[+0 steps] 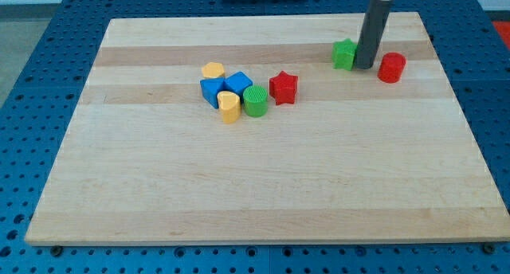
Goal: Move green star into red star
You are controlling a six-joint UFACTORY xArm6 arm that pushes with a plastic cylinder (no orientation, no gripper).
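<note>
The green star [344, 54] lies near the view's top right of the wooden board. My tip [364, 67] stands just to its right, touching or nearly touching it, between it and a red cylinder [391, 68]. The red star [283, 88] lies further left and lower, at the right end of a cluster of blocks, well apart from the green star.
The cluster left of the red star holds a green cylinder [256, 101], two blue blocks [212, 89] [237, 84], and two yellow blocks [213, 70] [229, 107]. The board [263, 186] sits on a blue perforated table.
</note>
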